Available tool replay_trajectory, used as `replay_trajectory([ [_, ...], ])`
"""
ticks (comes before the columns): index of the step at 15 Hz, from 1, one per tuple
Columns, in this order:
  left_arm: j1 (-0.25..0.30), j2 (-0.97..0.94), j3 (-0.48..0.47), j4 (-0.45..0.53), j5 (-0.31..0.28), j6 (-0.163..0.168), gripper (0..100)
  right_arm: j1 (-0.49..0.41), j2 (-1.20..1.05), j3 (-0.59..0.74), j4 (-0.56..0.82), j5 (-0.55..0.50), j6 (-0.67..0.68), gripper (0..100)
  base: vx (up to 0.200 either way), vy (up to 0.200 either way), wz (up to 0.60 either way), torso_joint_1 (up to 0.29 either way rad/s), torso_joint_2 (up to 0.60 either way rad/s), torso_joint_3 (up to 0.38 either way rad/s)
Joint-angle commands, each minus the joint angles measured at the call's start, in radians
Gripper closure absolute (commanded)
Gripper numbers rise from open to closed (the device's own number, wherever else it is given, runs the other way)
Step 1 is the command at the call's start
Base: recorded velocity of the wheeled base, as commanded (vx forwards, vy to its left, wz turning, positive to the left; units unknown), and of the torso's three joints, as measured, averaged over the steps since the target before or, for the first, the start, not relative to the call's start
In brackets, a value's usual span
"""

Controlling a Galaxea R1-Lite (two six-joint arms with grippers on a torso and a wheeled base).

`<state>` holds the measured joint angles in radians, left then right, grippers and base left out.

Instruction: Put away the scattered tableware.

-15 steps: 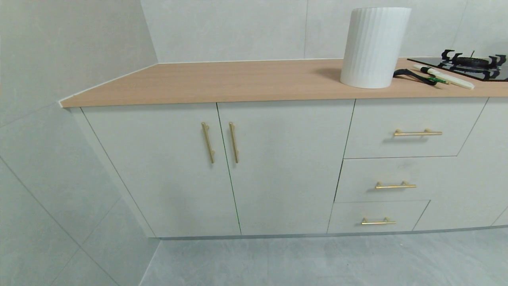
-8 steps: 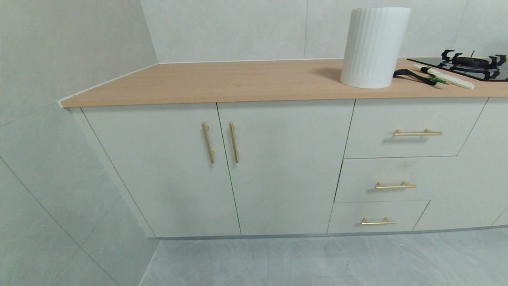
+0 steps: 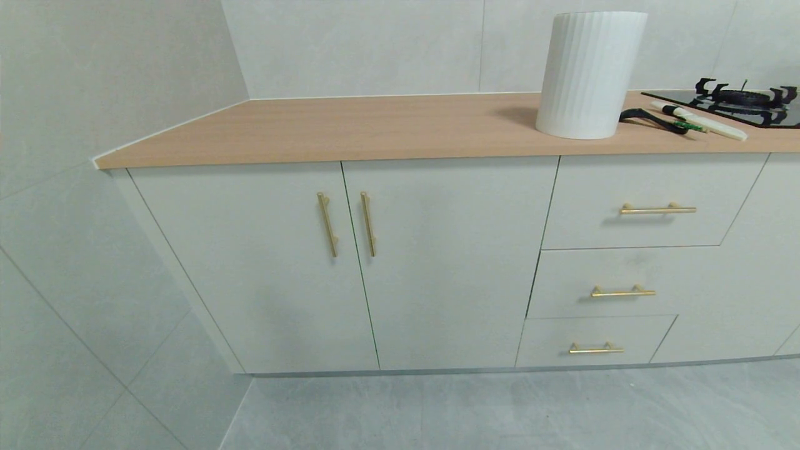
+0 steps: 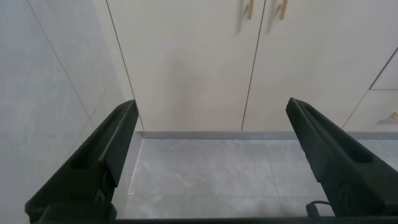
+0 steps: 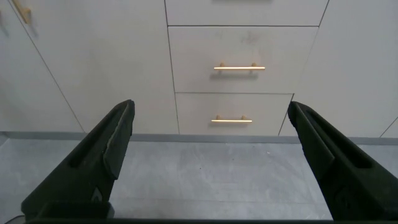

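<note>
Left wrist view has the left gripper (image 4: pixel 208 165) hanging low over the grey floor (image 4: pixel 205 193), its two dark fingers spread wide with nothing between them, facing the foot of the double cabinet doors (image 3: pixel 262 269). The right gripper (image 5: pixel 208 165) is likewise wide apart and empty, pointed at the lower drawers (image 5: pixel 242 56) with their brass bar handles. Above the doors and drawers runs the wooden countertop (image 3: pixel 350 128). Toward its right end stands a tall ribbed white holder (image 3: pixel 590 75). Just beside it, on its right, lies the scattered tableware: a black-handled utensil (image 3: pixel 650 117) and a white-handled utensil (image 3: pixel 712 125) with a green band. They lie flat and partly cross each other; what kind of tool each one is I cannot tell. Behind them is the black hob (image 3: pixel 747 100). Both grippers are well apart from these pieces, so nothing has been collected yet. The utensils look slim, stiff and light, with smooth handles that could slip or roll. Lying flat on the wood, they leave little room for a finger underneath. The surest hold is probably a pinch across the handle near its middle, taking the upper piece first. The holder looks tall enough to tip if nudged.
</note>
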<state>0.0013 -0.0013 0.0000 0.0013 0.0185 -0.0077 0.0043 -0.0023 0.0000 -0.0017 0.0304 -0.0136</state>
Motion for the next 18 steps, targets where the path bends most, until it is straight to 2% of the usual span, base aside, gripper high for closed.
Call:
replay_trajectory([
  [1, 0.0, 0.001, 0.0, 0.0, 0.0, -0.002, 0, 0.0, 0.002, 0.0, 0.0, 0.0, 0.0, 0, 0.0, 0.0, 0.0, 0.0, 0.0, 0.0],
  [6, 0.0, 0.001, 0.0, 0.0, 0.0, -0.002, 0, 0.0, 0.002, 0.0, 0.0, 0.0, 0.0, 0, 0.0, 0.0, 0.0, 0.0, 0.0, 0.0],
  [18, 0.0, 0.001, 0.0, 0.0, 0.001, -0.002, 0, 0.0, 0.002, 0.0, 0.0, 0.0, 0.001, 0, 0.0, -0.2, 0.0, 0.002, 0.0, 0.002],
])
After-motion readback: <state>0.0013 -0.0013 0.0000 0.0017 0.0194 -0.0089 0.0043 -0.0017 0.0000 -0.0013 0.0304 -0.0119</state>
